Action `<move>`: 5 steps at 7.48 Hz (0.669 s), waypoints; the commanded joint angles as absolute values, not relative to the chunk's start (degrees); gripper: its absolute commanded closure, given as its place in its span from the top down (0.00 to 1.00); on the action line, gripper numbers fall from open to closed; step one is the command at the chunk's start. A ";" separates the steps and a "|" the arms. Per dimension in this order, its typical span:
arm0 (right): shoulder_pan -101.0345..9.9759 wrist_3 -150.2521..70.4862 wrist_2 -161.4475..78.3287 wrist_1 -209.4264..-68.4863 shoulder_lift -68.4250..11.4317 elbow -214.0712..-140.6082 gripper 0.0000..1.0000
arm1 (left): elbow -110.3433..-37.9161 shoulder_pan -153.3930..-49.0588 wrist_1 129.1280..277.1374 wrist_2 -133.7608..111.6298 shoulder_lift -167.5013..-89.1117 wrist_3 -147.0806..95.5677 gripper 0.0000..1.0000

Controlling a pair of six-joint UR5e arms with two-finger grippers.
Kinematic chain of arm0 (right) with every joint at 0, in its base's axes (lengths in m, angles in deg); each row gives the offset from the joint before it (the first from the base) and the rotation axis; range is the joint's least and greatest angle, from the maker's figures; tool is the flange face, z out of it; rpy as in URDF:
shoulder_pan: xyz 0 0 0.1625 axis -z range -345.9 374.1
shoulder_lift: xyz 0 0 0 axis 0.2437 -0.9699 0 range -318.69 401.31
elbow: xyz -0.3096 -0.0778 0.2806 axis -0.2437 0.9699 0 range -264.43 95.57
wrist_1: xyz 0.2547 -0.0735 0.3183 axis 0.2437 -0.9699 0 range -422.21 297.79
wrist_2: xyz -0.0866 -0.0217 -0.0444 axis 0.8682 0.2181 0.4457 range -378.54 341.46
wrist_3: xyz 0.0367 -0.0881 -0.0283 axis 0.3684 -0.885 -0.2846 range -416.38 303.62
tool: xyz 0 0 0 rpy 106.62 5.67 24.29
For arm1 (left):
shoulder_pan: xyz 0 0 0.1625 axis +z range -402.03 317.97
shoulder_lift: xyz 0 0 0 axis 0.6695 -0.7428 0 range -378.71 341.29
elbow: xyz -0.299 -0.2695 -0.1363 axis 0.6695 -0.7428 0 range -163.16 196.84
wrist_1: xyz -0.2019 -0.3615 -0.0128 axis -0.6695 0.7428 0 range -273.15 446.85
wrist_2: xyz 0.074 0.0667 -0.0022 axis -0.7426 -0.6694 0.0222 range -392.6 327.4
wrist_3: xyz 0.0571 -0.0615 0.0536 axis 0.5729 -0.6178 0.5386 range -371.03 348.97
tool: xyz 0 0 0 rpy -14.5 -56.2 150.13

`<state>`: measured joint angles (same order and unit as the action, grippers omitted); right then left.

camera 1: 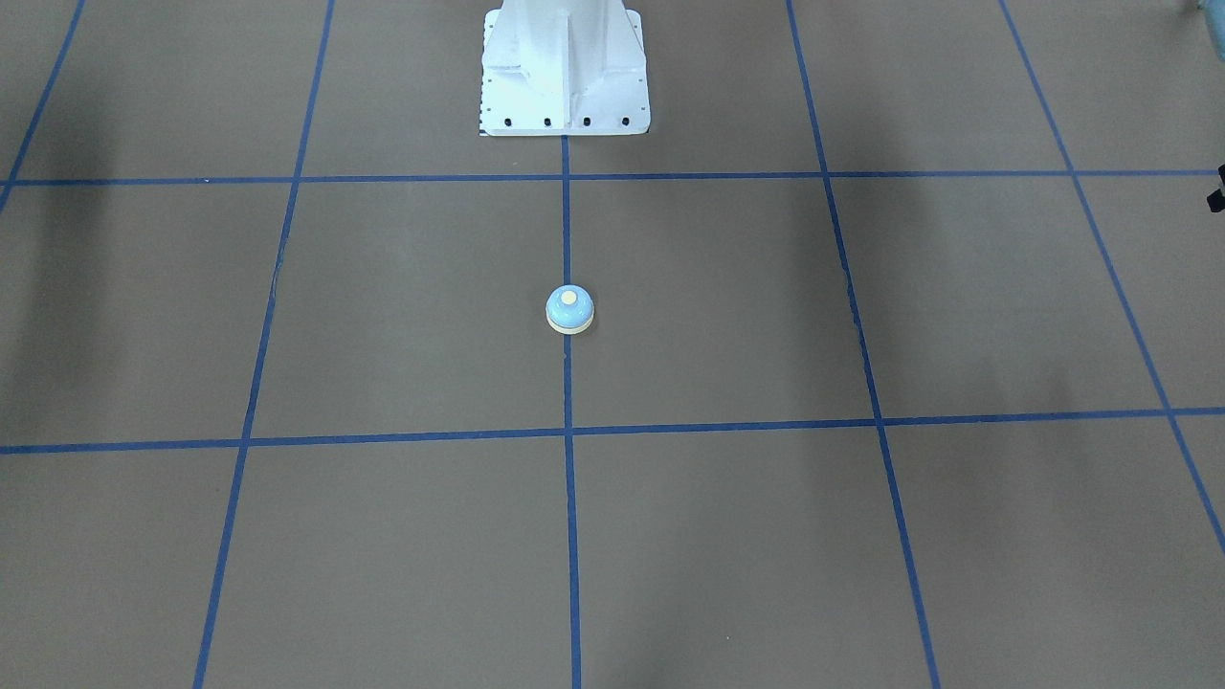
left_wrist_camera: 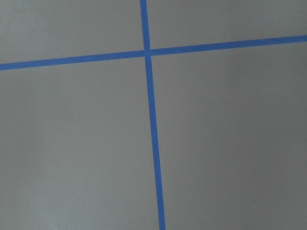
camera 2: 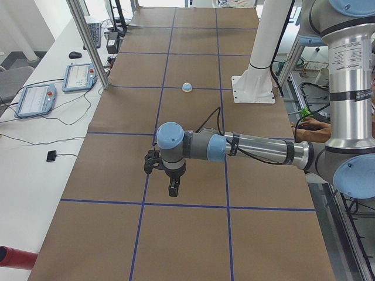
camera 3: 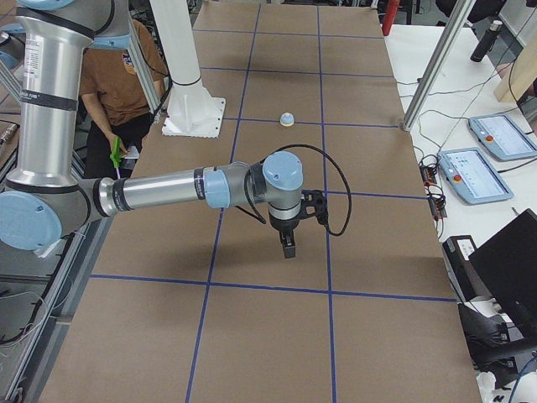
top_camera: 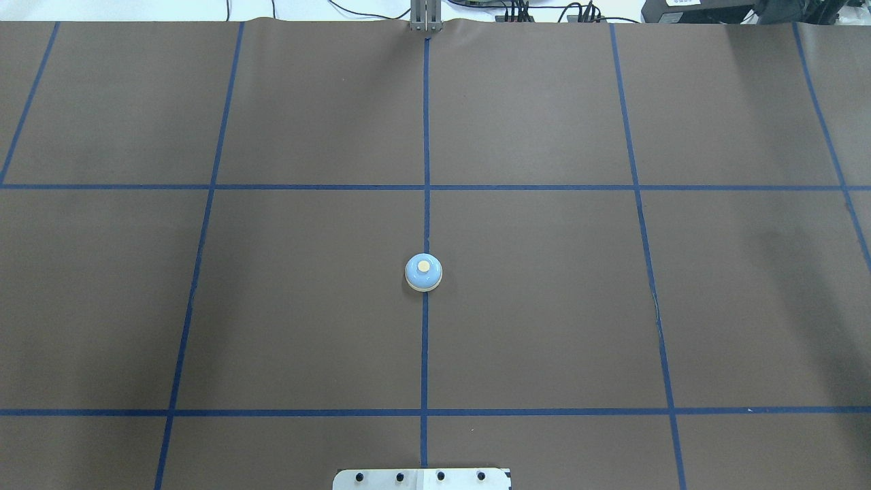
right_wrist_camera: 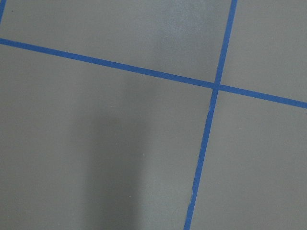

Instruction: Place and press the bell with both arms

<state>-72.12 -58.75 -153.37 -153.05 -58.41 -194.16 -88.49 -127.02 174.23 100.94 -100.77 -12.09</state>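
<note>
The small light-blue bell (camera 1: 569, 309) with a cream button stands upright on the centre blue tape line of the brown table, alone and untouched. It also shows in the overhead view (top_camera: 423, 272) and, small, in both side views (camera 2: 187, 87) (camera 3: 287, 119). My left gripper (camera 2: 174, 190) points down above the table far from the bell, towards the table's left end. My right gripper (camera 3: 288, 248) points down far from it, towards the right end. Only the side views show the grippers, so I cannot tell whether they are open or shut. Both wrist views show only bare mat and tape lines.
The white bolted pedestal (camera 1: 565, 77) stands at the robot's side of the table, behind the bell. Aluminium frame posts (camera 2: 88, 41) (camera 3: 436, 67) rise at the table's far edge. Teach pendants (camera 2: 35, 99) (camera 3: 495, 138) lie on the side bench. A person (camera 3: 126, 75) sits beside the pedestal.
</note>
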 commanded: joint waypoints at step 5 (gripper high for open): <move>-72.12 -58.41 -153.54 -153.09 -58.44 -194.73 1.00 | -88.89 -127.02 174.48 100.91 -100.28 -12.08 1.00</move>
